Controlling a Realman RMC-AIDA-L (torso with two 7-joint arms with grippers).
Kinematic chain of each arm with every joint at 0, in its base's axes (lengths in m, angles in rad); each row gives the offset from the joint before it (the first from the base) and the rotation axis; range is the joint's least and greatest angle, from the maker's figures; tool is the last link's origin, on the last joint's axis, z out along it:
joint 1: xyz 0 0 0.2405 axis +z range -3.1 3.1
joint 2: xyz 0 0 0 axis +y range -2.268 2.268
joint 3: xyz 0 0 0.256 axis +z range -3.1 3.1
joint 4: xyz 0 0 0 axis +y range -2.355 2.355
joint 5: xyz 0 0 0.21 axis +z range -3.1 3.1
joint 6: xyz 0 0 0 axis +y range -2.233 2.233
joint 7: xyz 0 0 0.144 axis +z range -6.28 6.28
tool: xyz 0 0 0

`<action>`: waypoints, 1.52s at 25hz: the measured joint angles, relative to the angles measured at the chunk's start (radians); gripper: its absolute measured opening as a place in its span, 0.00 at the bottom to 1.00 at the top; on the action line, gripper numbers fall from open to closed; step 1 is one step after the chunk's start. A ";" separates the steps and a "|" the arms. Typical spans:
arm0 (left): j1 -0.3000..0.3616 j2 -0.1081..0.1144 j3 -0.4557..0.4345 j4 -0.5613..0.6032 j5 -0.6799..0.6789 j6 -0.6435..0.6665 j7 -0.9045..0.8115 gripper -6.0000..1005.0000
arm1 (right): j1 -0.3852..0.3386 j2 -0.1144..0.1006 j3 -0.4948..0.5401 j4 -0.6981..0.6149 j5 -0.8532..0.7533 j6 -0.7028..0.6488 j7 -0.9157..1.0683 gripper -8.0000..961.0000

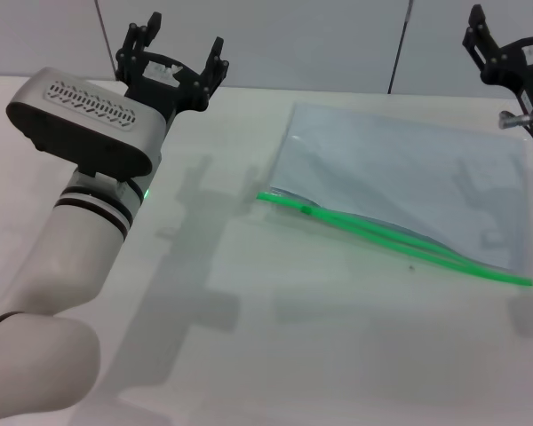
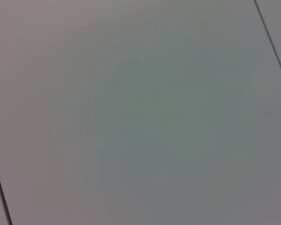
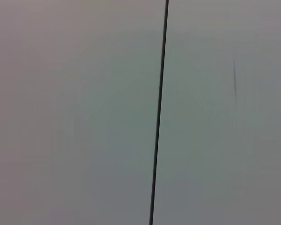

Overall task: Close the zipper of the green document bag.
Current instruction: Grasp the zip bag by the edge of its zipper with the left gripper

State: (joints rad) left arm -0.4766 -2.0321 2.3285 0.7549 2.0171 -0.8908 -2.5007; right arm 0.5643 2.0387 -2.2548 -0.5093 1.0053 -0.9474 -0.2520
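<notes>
The green document bag (image 1: 400,177) lies flat on the white table, right of centre in the head view. Its zipper (image 1: 400,241) runs along the near long edge, and the two green strips stand apart over most of their length. The small green slider tab (image 1: 304,210) sits near the strip's left end. My left gripper (image 1: 182,49) is raised at the far left of the table, well away from the bag, with its fingers spread open and nothing between them. My right gripper (image 1: 497,44) is up at the far right edge, partly cut off. Neither wrist view shows the bag.
The white table (image 1: 249,355) stretches in front of the bag. A pale panelled wall (image 1: 338,35) with dark seams stands behind the table; both wrist views show only that wall (image 2: 140,112) and its seam (image 3: 159,112).
</notes>
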 joint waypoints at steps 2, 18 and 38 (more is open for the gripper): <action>-0.002 -0.001 0.000 -0.004 0.000 0.001 0.000 0.81 | 0.001 0.000 0.000 0.000 0.000 0.001 -0.001 0.87; -0.002 0.006 -0.013 0.064 -0.047 0.143 0.032 0.81 | -0.001 0.001 0.000 0.023 0.006 0.004 0.003 0.87; 0.104 0.110 -0.288 0.517 -0.004 1.102 0.448 0.81 | 0.002 0.000 -0.001 0.039 0.003 0.039 0.003 0.87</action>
State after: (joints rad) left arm -0.3726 -1.9224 2.0406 1.2716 2.0135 0.2108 -2.0532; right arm 0.5665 2.0388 -2.2563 -0.4703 1.0082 -0.9083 -0.2487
